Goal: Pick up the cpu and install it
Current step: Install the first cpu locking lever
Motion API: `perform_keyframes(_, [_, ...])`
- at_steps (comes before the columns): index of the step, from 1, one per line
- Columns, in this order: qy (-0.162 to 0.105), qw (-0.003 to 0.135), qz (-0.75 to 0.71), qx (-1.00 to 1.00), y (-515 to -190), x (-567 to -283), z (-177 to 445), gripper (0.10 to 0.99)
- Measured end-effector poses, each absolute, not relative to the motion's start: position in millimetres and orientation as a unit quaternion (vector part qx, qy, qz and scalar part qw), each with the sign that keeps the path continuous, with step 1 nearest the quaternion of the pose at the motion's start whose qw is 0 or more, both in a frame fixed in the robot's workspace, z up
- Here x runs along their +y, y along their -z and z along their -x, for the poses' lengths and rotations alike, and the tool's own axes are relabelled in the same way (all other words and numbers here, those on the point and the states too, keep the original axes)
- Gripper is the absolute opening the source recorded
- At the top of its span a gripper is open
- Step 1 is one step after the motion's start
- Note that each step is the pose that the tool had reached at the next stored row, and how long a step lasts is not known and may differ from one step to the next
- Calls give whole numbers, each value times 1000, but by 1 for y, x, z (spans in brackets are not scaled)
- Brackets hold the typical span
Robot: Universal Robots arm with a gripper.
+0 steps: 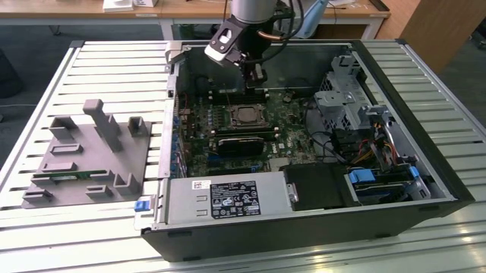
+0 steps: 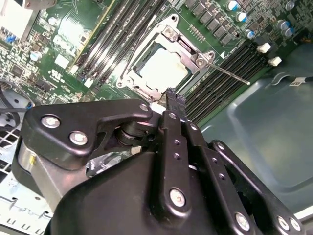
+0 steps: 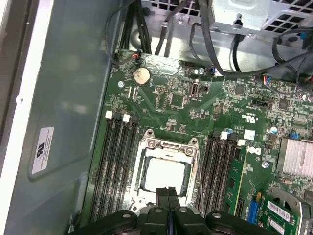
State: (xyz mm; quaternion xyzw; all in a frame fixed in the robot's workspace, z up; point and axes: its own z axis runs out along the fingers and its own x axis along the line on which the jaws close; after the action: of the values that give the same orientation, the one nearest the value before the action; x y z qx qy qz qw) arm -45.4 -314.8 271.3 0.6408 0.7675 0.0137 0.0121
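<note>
Motherboard (image 3: 186, 98) socket holds the cpu (image 3: 164, 176); empty jaws pressed together above.

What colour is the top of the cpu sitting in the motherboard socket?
Pale silver-grey, almost white under the light. The cpu shows best in the first wrist view, framed by the socket.

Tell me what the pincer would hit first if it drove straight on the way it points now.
Most likely the cpu already lying in the motherboard socket, or the socket's frame. In both wrist views the shut pincer points down at that spot, with nothing between. Depth is unclear, so the exact contact point is uncertain.
</note>
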Motion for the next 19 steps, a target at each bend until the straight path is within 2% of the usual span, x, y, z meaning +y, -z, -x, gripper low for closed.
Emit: perform_keyframes(19, [-15, 11, -581, 813, -271, -315, 45, 106])
